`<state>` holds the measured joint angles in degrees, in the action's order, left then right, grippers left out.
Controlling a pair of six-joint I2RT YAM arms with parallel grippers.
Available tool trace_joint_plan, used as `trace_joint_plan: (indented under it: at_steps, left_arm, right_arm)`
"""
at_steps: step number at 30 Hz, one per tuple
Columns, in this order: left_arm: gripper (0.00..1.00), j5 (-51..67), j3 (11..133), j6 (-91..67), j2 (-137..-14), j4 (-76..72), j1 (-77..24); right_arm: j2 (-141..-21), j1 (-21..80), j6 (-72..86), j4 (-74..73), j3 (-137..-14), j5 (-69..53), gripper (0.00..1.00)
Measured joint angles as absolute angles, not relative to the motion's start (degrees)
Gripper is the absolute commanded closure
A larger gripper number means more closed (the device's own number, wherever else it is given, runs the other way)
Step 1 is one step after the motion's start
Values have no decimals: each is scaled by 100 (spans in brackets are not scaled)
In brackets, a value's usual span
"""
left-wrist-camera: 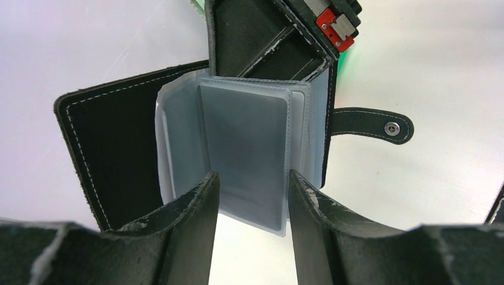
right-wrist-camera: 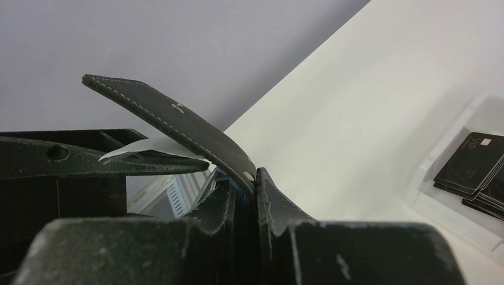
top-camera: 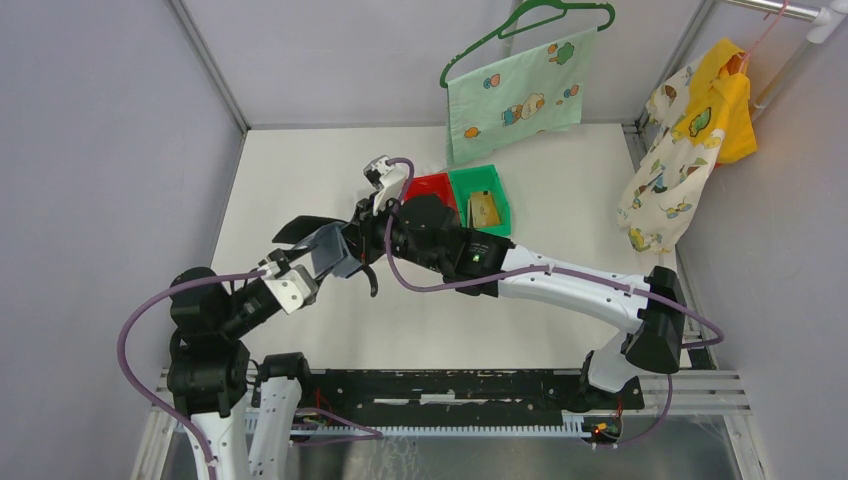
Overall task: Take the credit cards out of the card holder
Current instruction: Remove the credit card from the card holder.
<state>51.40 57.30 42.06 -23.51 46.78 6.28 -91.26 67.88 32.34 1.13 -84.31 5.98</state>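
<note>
Right claw (right-wrist-camera: pixel 255 178) pinches black, white-stitched card holder (left-wrist-camera: pixel 113 148), spread open.

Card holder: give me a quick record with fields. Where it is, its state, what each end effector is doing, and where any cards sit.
card holder: held above the table, covers spread open, snap tab undone
sleeves: clear pages fanned out; the facing one looks empty
right end effector: shut on one cover
left end effector: open, straddling the facing sleeve
green bin: one tan card inside
clear bin: stack of dark cards
</note>
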Motion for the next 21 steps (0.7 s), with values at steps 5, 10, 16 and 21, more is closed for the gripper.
trace_joint_plan:
  at_steps: [5,10,16,21]
  left_arm:
    - [48,5089,5747,4215,-2349,4639,631]
    - [48,5098,5819,4226,-2349,4639,631]
    - [49,5063,5896,4303,-2344,4637,631]
    - [51,4956,5931,4381,-2344,4633,631]
  right_arm:
    - [-9124,6788,3234,117,-8412,633,100]
    - [-9076,6788,3232,141,-8276,639,100]
    - [-8914,6788,3227,246,-8029,639,100]
    - [-8879,6788,3208,311,-7957,635,100]
